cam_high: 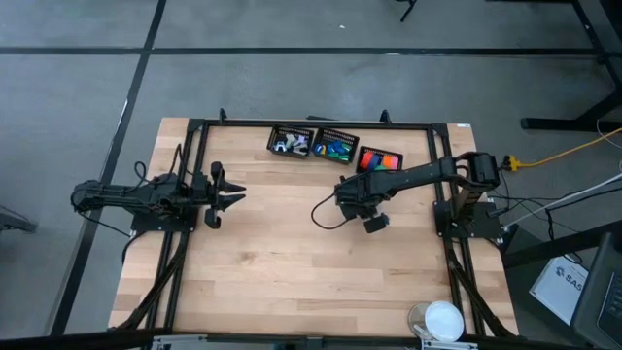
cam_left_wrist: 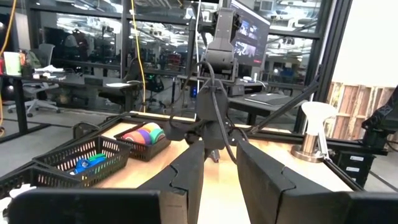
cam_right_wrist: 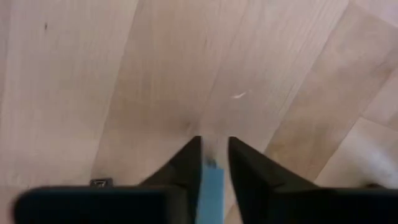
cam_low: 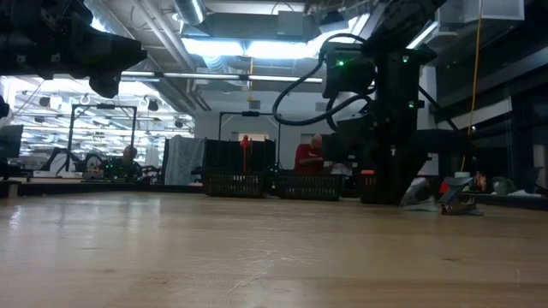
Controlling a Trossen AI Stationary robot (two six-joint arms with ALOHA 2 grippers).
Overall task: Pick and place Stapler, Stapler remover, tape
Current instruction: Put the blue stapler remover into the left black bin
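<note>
Three black baskets stand along the table's far edge. One holds pale stapler removers (cam_high: 292, 143), one blue and green staplers, one colourful tape rolls. My right gripper (cam_right_wrist: 214, 163) is over the middle of the table (cam_high: 348, 202), pointing straight down, closing on a small blue piece (cam_right_wrist: 212, 186). My left gripper (cam_left_wrist: 219, 180) waits mostly shut at the table's left side (cam_high: 228, 194), holding nothing. My right gripper has the blue piece (cam_right_wrist: 212, 177) between its two fingers, coming from above and pointing down at the wood. The piece shows only in the narrow gap between the fingers. Whether it rests on the table I cannot tell.
A black cable (cam_high: 321, 214) loops beside my right gripper. A white round stand (cam_high: 442, 319) sits at the near right corner. A black frame (cam_high: 311, 124) runs around the table. Bare wood lies between the arms and toward the near edge.
</note>
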